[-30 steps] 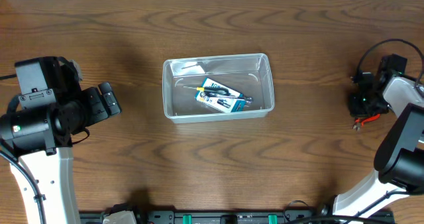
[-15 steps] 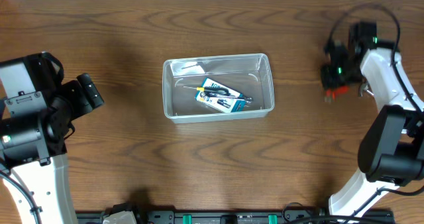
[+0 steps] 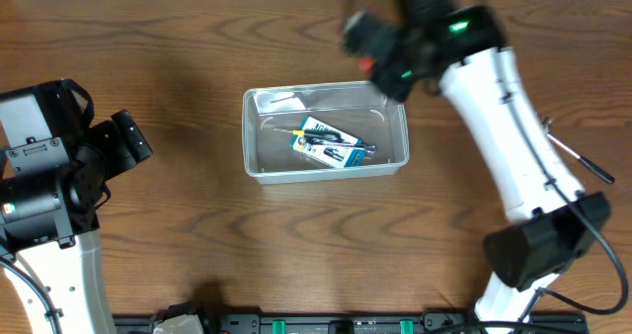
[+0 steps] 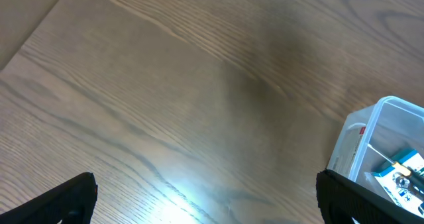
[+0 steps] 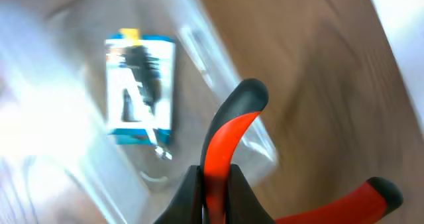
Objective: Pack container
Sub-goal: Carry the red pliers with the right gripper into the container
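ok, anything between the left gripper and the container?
Nothing. Only bare table lies between the left gripper and the container, as the overhead and left wrist views both show.

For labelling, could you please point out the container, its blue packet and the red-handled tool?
container [image 3: 248,132], overhead view, left rim.
blue packet [image 3: 328,146], overhead view, its middle.
red-handled tool [image 5: 224,141], right wrist view, upper handle.

Nothing legible in any view. Inside the container [image 3: 251,141], near its middle, a blue-and-white packet [image 3: 330,144] covered in print: dark markings under a yellow-and-black screwdriver, too small from overhead and too blurred from the right wrist to read. On the container's short end wall, a white sticker [image 4: 350,143] with a red patch, lettering unreadable.
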